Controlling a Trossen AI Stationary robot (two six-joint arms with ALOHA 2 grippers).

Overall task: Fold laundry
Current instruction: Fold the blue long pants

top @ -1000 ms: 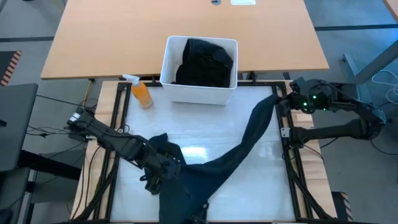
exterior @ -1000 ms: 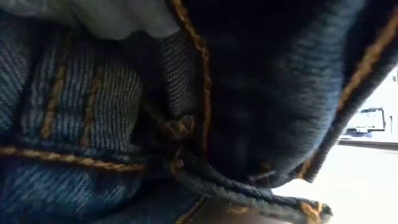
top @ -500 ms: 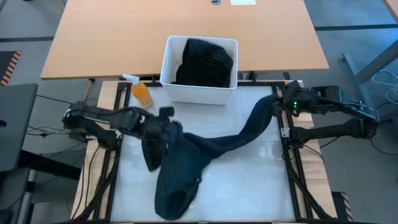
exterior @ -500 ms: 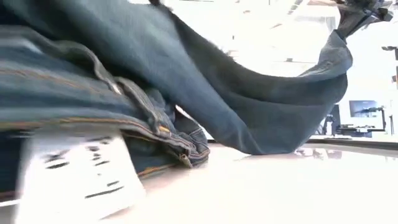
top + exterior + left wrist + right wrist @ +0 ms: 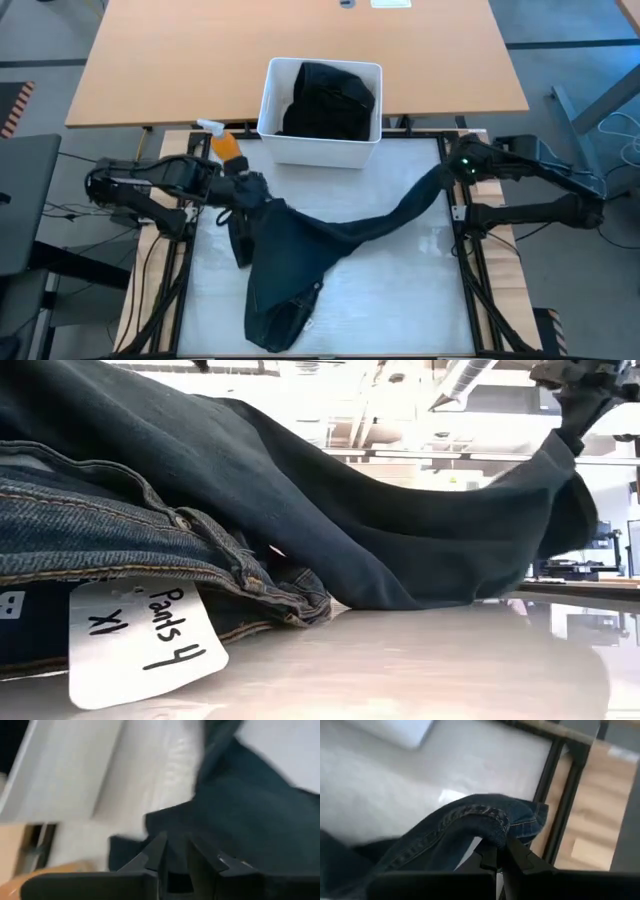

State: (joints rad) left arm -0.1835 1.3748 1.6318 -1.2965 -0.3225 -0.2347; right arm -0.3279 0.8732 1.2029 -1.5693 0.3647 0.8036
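Dark navy trousers (image 5: 300, 250) hang stretched between my two grippers above the white table. My left gripper (image 5: 258, 200) is at the table's left side, shut on the cloth (image 5: 175, 852). My right gripper (image 5: 447, 172) is at the far right edge, shut on one leg's hem (image 5: 490, 827). The waistband (image 5: 150, 550) with a white paper tag (image 5: 140, 645) lies on the table near its front edge. More black clothing (image 5: 330, 100) sits in the white bin (image 5: 270, 120). My left gripper pinches a bunch of the trousers' cloth (image 5: 172, 837) between its two fingers, slanting down from the table's left. Which part of the trousers it has cannot be told. The cloth fans down from the hold to the waist end (image 5: 280, 320) on the table. My right gripper pinches the stitched hem end of one leg (image 5: 495, 832) between its two fingers, slanting down from the table's right. The hem is lifted clear. The leg (image 5: 400, 215) sags in a slack curve toward the table's middle.
The white bin stands at the far edge, in the middle. An orange spray bottle (image 5: 227, 147) stands left of it, close behind my left arm. Black frame rails (image 5: 465, 260) run along the table's left and right sides. Bare table shows at the right front (image 5: 400, 300).
My left gripper has risen and gone from the near left toward the far edge, carrying the trousers' cloth. The trousers have been drawn back from the front edge, so the waistband and tag now lie in the open. My right gripper has sunk a little, still holding the hem.
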